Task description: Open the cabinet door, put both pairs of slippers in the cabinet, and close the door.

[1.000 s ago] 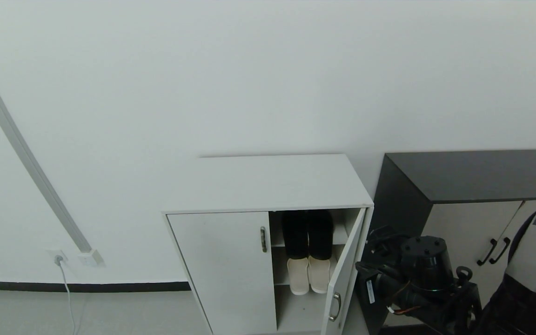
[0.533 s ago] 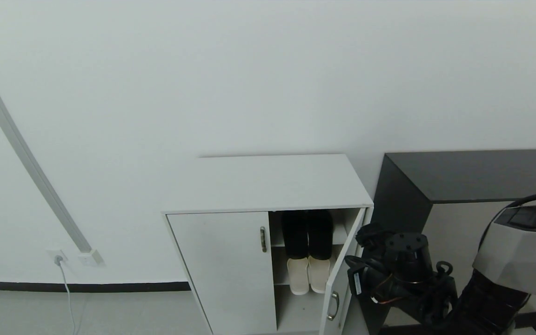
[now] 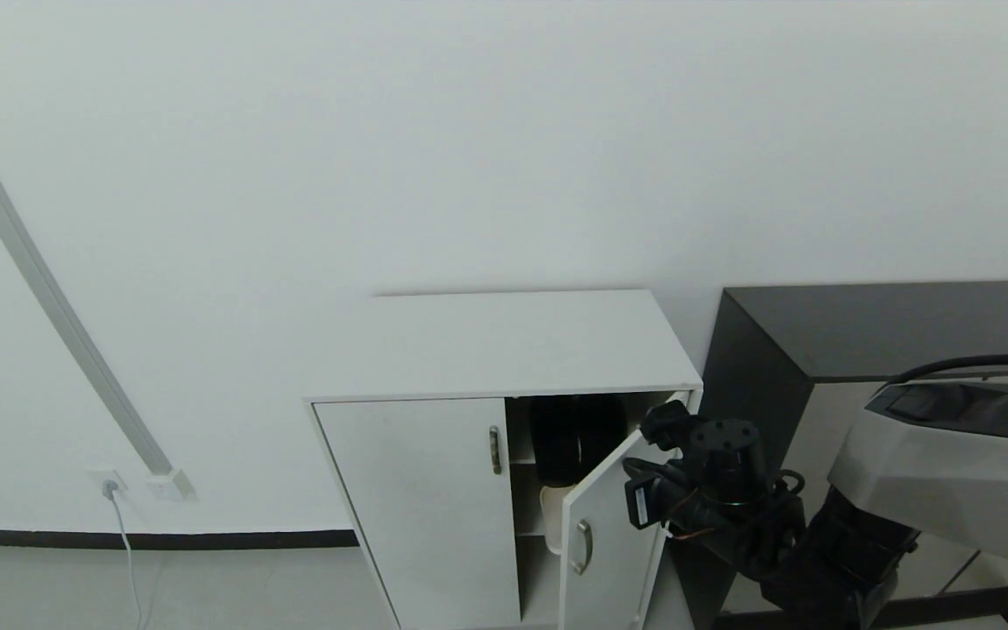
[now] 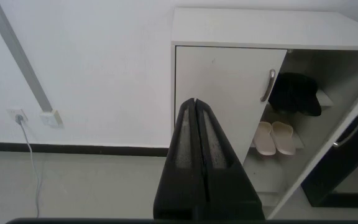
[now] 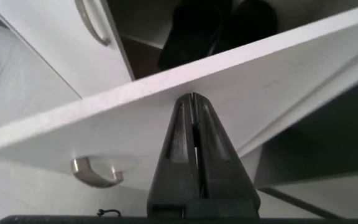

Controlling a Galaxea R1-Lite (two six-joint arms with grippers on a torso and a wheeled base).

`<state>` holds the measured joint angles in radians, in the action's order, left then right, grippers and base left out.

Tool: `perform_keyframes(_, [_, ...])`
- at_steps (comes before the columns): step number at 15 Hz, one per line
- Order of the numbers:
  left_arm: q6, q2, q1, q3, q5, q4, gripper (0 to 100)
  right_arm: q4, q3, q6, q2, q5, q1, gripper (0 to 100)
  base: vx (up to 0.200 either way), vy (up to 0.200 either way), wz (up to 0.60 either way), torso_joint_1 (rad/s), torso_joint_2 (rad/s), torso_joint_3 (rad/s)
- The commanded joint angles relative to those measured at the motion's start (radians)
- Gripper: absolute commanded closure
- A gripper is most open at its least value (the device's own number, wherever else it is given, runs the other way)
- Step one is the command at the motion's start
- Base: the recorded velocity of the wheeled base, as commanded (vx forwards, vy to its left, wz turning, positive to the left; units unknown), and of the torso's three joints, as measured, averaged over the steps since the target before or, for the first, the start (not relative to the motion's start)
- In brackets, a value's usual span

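The white cabinet (image 3: 513,341) stands against the wall with its left door (image 3: 416,499) closed. Its right door (image 3: 605,542) is swung partway in. My right gripper (image 3: 660,422) is shut and presses its tip on the door's outer face near the top edge (image 5: 193,98). A black pair of slippers (image 3: 570,429) rests on the upper shelf. A white pair (image 3: 552,503) sits on the shelf below, mostly hidden by the door. My left gripper (image 4: 196,102) is shut on nothing, held away from the cabinet, facing the black slippers (image 4: 297,93) and the white slippers (image 4: 273,137).
A black sideboard (image 3: 863,324) stands right beside the cabinet. On the wall to the left are a slanted cable duct (image 3: 40,280) and a socket with a cable (image 3: 106,486) running down to the floor. The right door's handle (image 3: 583,547) faces outward.
My right arm has moved left and pushed the right door from wide open to about half shut. The door now covers most of the white slippers.
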<state>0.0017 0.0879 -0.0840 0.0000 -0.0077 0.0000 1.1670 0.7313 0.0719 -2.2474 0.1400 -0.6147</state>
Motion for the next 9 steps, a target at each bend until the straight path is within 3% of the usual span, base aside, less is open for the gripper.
perform_keyframes(1, [0.001, 0.0, 0.0, 0.0, 0.0, 0.0, 100, 0.002, 0.043, 0.0, -0.05, -0.014, 0.004, 100, 0.0, 0.0, 0.0, 0.0, 0.0, 0.0])
perform_keyframes(9, [0.001, 0.0, 0.0, 0.0, 0.0, 0.0, 100, 0.002, 0.231, 0.002, -0.199, -0.014, 0.026, 100, 0.0, 0.0, 0.0, 0.0, 0.0, 0.0])
